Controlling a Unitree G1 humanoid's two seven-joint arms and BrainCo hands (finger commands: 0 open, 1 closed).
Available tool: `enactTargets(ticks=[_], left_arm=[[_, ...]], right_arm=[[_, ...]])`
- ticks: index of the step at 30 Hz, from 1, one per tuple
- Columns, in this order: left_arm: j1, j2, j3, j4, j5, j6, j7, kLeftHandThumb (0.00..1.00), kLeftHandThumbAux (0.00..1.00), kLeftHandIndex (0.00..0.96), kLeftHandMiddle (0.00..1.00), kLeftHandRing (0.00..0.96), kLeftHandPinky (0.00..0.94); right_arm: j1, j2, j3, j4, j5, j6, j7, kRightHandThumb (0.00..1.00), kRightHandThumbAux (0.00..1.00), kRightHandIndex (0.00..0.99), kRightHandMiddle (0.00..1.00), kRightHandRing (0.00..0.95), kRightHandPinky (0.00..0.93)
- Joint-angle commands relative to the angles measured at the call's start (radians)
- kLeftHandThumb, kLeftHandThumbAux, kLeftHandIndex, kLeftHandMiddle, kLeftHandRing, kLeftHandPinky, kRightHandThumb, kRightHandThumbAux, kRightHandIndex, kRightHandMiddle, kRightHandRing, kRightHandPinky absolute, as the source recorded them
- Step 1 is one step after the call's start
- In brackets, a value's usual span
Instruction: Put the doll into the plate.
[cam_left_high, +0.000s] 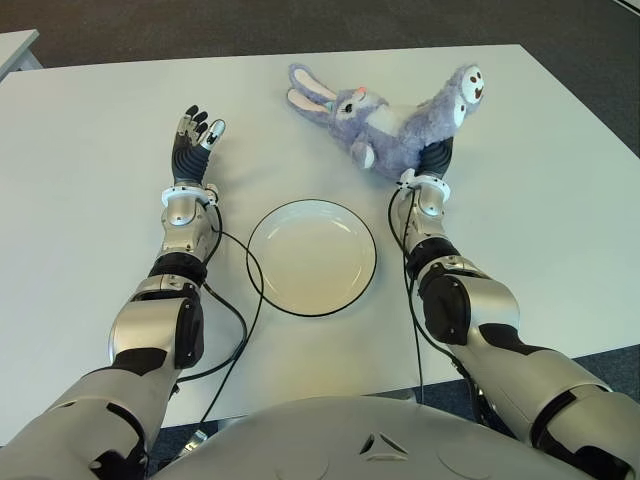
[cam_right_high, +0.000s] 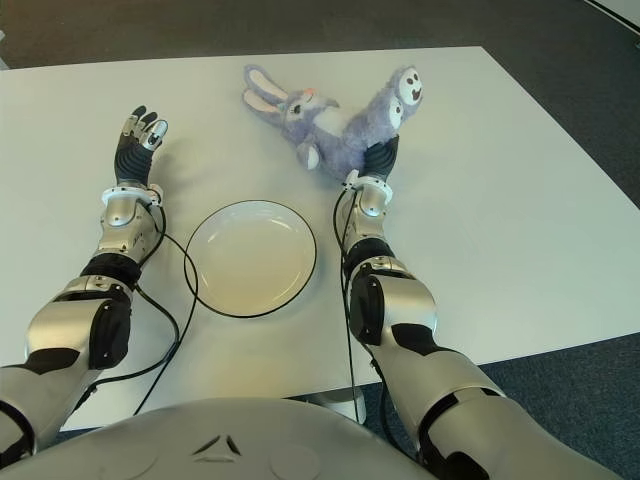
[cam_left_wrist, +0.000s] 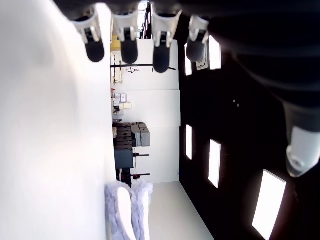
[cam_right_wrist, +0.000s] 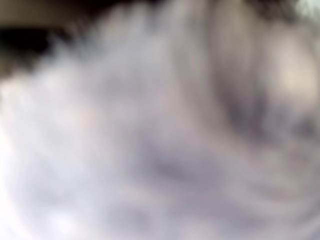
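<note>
A grey-purple rabbit doll (cam_left_high: 385, 125) lies on the white table (cam_left_high: 90, 210) behind the plate and a little to its right, ears toward the left, feet up at the right. My right hand (cam_left_high: 436, 158) is pressed into the doll's body from the near side, and fur covers most of it. Its wrist view shows nothing but the doll's fur (cam_right_wrist: 160, 130). The white, dark-rimmed plate (cam_left_high: 311, 257) sits between my forearms with nothing in it. My left hand (cam_left_high: 195, 135) shows left of the plate, open, its fingers (cam_left_wrist: 127, 45) stretched out and holding nothing.
Black cables (cam_left_high: 240, 310) run from both wrists back along my arms, close to the plate's rim. The table's right edge (cam_left_high: 590, 110) drops to dark carpet. The doll's ears (cam_left_wrist: 127, 210) show far off in the left wrist view.
</note>
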Motion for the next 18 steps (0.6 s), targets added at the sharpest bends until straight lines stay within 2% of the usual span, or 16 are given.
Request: enactTargets(ticks=[1, 18], left_arm=[[0.063, -0.030, -0.002, 0.060, 0.009, 0.030, -0.006, 0.000, 0.513, 0.039, 0.117, 0.071, 0.000], [0.061, -0.041, -0.006, 0.055, 0.023, 0.034, 0.026, 0.000, 0.511, 0.039, 0.111, 0.064, 0.000]], right_arm=[[0.001, 0.005, -0.008, 0.006, 0.017, 0.005, 0.009, 0.727, 0.706, 0.438, 0.810, 0.844, 0.843], [-0.003, -0.010, 0.038, -0.023, -0.036, -0.037, -0.012, 0.725, 0.707, 0.438, 0.822, 0.853, 0.853]])
